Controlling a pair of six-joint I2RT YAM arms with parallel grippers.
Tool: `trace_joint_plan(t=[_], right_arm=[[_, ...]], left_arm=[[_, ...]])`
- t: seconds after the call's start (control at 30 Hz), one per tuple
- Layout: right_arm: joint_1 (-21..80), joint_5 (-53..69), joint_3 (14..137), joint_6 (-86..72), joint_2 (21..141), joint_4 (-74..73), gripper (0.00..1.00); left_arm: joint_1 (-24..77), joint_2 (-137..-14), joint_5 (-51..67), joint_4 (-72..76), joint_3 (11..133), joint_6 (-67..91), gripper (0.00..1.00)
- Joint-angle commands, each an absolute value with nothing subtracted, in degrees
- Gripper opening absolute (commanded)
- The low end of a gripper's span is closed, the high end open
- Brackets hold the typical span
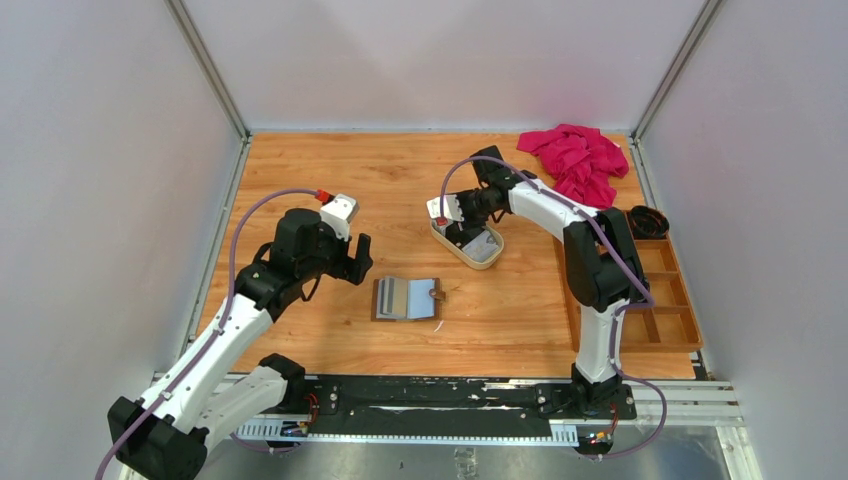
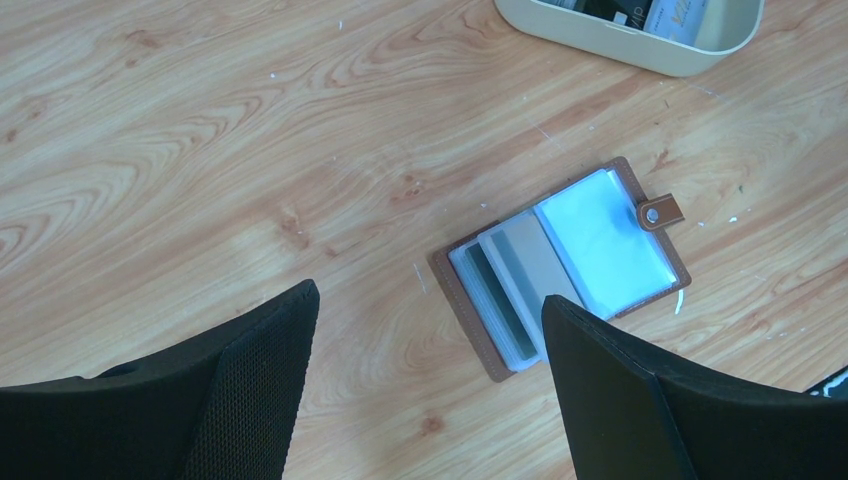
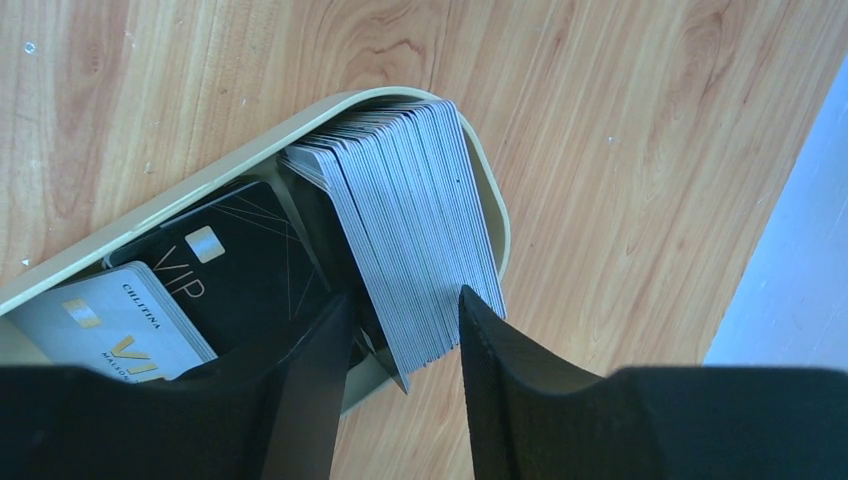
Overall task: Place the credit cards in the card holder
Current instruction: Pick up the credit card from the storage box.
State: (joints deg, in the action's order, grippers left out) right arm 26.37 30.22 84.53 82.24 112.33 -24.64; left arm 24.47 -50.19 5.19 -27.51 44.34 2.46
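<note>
Left gripper [image 1: 357, 262] hangs above the wooden table [image 1: 330, 170], jaws wide apart, nothing between them. Just to its right the brown card holder [image 1: 407, 298] lies flat and open, clear pockets facing up, snap tab [image 2: 659, 212] sticking off one edge. Over at the cream oval tray [image 2: 620, 42], the right gripper [image 3: 405, 296] is down inside it, fingers either side of the near end of a thick stack of grey credit cards [image 3: 410, 220] standing on edge. Whether that claw actually pinches them, I cannot tell. A black VIP card [image 3: 220, 265] and a silver card [image 3: 110, 325] lie flat in the same tray, well apart from the holder.
</note>
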Motion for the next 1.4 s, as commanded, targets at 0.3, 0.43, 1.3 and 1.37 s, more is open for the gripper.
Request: trace_joint_plan(t=[0.3,0.43,1.3,1.37], right_arm=[[27.07,30.64,87.87,80.77,110.56,-27.70,0.25],[27.07,31.26,87.95,81.01,110.63,-28.37,0.21],[24.81,35.77,91.02,84.60,108.56,-36.20,0.02],[24.48,36.23,91.15,84.99,108.44,-36.99,0.02]], left_arm=[[23.91,-50.79,6.22,-26.81,43.86,2.20,0.87],[23.90,-50.80,6.19,-26.83,43.86,2.20,0.87],[23.82,-51.29,7.14,-26.82,43.77,2.29,0.87],[23.82,-51.25,7.26,-26.82,43.77,2.29,0.87]])
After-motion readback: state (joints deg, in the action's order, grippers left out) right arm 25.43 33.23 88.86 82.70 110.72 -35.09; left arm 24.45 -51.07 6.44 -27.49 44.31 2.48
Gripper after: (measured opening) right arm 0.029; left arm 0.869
